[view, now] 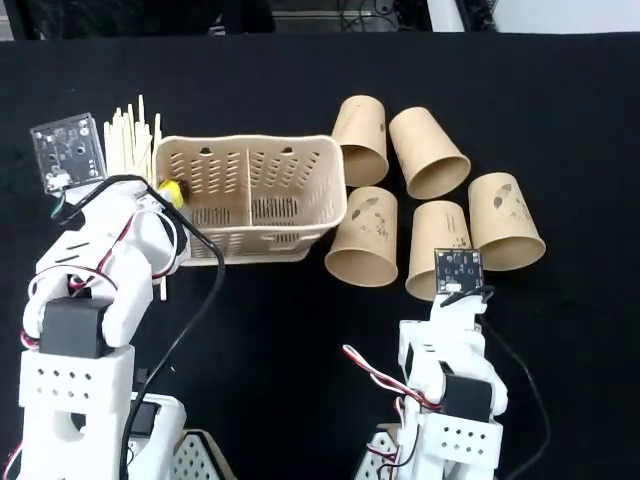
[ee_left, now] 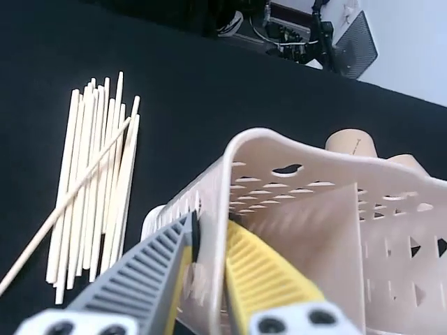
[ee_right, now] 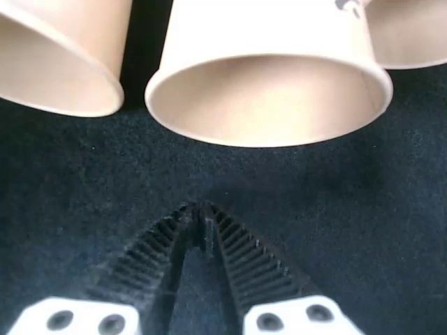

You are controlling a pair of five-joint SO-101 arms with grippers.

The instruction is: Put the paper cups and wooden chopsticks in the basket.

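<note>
The left tool (ee_left: pixel 209 229) grips the basket (ee_left: pixel 328 159) wall, one finger inside and one outside. Chopsticks (ee_left: pixel 91 181) lie bundled just beside it on the black surface (ee_left: pixel 174 77). The right tool (ee_right: pixel 201 215) – closed, empty – faces five cups (ee_right: pixel 269 77) lying on their sides.

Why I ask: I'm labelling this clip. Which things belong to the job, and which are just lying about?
Job: basket, its wall in the left gripper; five paper cups; bundle of wooden chopsticks.
Lying about: cables and gear past the table's far edge.
</note>
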